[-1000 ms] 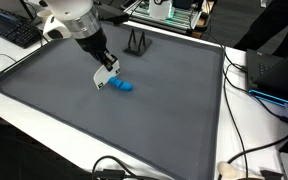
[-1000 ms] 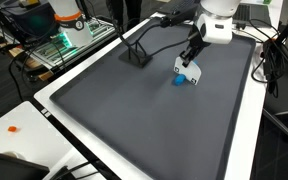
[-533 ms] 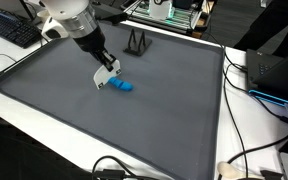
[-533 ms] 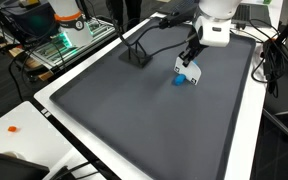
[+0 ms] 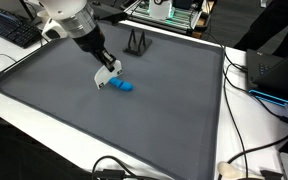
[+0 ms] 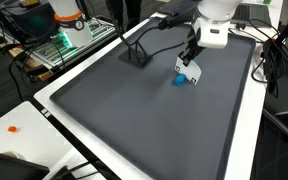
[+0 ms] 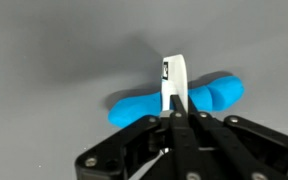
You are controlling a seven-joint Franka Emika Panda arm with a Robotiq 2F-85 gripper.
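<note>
One gripper [image 5: 106, 76] hung low over a grey mat [image 5: 174, 115] in an exterior view, its black fingers holding a flat white blade that slanted down to a small blue object [image 5: 122, 87]. That object lay flat on the mat, well inside its borders. Whether the blade touched it could not be told from there. A black stand [image 5: 135, 42] stood near the mat's far edge, well apart from the gripper, and a keyboard [image 5: 14, 32] lay off the mat on the white table.

Seen from the opposite side in an exterior view, the gripper [image 6: 184, 68] was just above the blue object [image 6: 180, 80], which peeked out under the white blade. The black stand [image 6: 136, 55] sat on the mat [image 6: 134, 115] some way off. A small orange bit [image 6: 14, 128] lay on the white table edge, far from everything.

Closest of all, the wrist view showed the black fingers holding a single white blade. The blue object [image 7: 134, 105] stretched out to both sides behind that blade, lying across the grey surface.
</note>
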